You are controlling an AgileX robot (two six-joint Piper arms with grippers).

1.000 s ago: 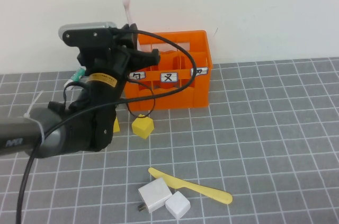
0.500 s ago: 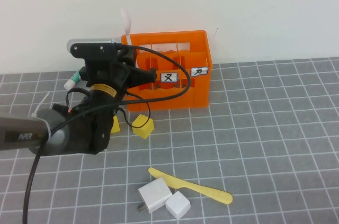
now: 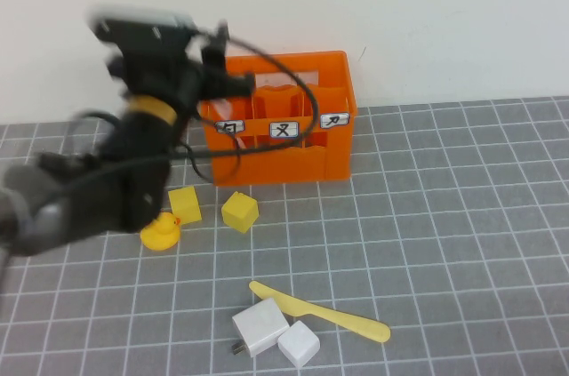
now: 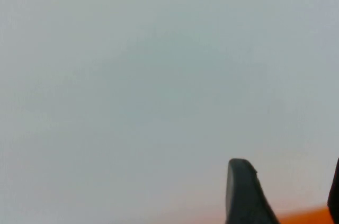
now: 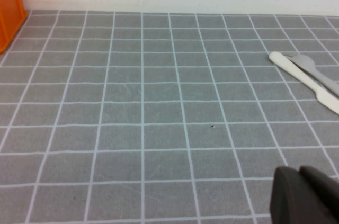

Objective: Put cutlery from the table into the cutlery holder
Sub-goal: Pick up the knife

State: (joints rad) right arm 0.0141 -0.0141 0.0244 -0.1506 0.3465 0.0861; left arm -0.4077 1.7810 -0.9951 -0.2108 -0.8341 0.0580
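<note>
Left gripper: the left gripper (image 3: 242,84) is raised at the back left corner of the crate (image 3: 293,170), above its rim. In its wrist view the two dark fingers (image 4: 242,192) stand apart with only bare wall between them, so it is released and carries nothing.
Right gripper: the right gripper (image 5: 305,196) is out of the high view. Its own camera shows it low over the table (image 3: 462,216), well to the side of the crate. It is clenched on nothing.
What changed: a second ago the spoon stood upright in the left gripper, high over the crate's left end. Half a second ago it had sunk partway. Now its pale bowl shows in the crate's left compartment, and the arm has pulled up and back.
Spoon: partly visible in the high view. It sits down in the left part of the crate, with its bowl still showing above the left label.
Knife: the yellow knife (image 3: 320,311) lies flat on the table near the front edge. Its blunt end is just beside a white plug block (image 3: 260,327) and a white cube (image 3: 299,343).
Other cutlery: the right wrist view shows a white knife (image 5: 302,78) and a grey fork (image 5: 318,73) side by side on the table.
Clutter: two yellow cubes (image 3: 240,212) and a yellow duck (image 3: 161,232) sit before the crate.
Meaning for the task: one piece seems delivered, and the knife looks like the next pick.
</note>
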